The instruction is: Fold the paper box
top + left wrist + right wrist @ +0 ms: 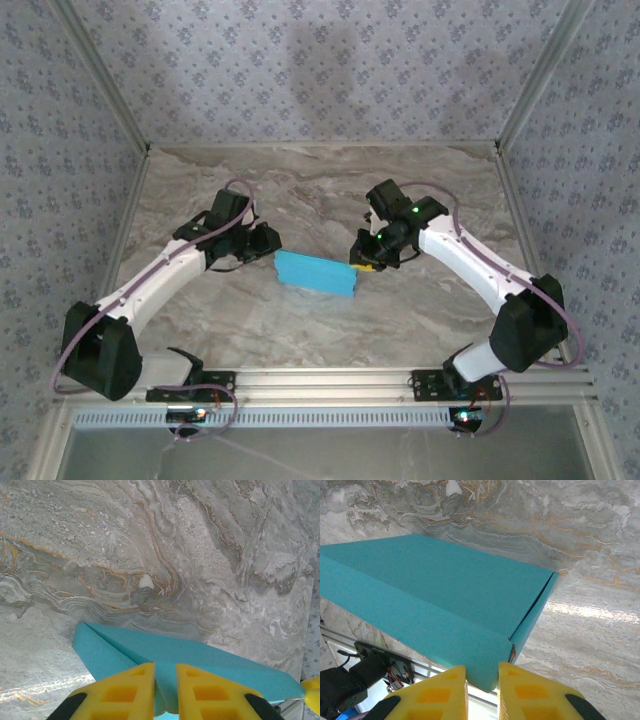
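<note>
paper box (316, 272) sat pinched at both ends
left gripper (165, 672) & right gripper (482, 675) clamped narrow on its edges, prob. to hold folds shut

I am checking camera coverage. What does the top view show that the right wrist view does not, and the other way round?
Top view: the left arm, the right arm, the left hand at the left end of the box, seen whole as a flat blue rectangle. Right wrist view: close up, the box's corner pinched between the right hand's yellow fingers, and a flap seam at that end. Both: box, right hand, marble table.
</note>
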Robot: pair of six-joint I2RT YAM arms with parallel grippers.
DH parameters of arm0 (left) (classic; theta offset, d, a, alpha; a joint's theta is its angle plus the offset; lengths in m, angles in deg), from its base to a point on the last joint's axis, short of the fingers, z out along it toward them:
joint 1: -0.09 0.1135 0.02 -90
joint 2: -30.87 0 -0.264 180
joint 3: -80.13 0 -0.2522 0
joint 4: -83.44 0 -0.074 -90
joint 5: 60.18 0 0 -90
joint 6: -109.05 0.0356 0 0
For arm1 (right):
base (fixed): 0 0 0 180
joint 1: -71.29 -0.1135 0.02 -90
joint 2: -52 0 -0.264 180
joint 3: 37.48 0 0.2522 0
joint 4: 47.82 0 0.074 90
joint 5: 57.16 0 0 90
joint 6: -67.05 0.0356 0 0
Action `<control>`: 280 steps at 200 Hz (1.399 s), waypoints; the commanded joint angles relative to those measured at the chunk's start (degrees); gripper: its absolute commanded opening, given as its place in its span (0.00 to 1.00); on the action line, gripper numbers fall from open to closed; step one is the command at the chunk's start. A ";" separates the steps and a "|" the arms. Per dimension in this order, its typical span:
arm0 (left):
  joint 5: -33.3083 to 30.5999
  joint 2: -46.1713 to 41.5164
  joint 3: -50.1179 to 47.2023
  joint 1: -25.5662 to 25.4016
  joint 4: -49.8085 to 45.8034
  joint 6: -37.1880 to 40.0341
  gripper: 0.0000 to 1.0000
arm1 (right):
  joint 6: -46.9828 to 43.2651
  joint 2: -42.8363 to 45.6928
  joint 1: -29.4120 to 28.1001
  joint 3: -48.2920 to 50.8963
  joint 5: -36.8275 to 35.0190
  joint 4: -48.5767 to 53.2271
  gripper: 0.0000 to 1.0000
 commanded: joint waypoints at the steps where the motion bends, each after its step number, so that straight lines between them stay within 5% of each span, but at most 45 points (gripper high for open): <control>1: -2.19 -0.82 -2.10 -0.35 -3.36 1.81 0.16 | -1.56 -1.30 -0.42 0.75 -2.21 2.90 0.20; 246: -5.47 -4.64 -13.71 -1.14 -0.52 0.64 0.07 | -2.88 -2.47 -2.89 7.81 -7.28 3.01 0.24; 280: -6.54 -7.17 -12.74 -1.14 -3.12 2.38 0.12 | -2.99 -2.16 -2.93 5.52 -8.02 4.20 0.26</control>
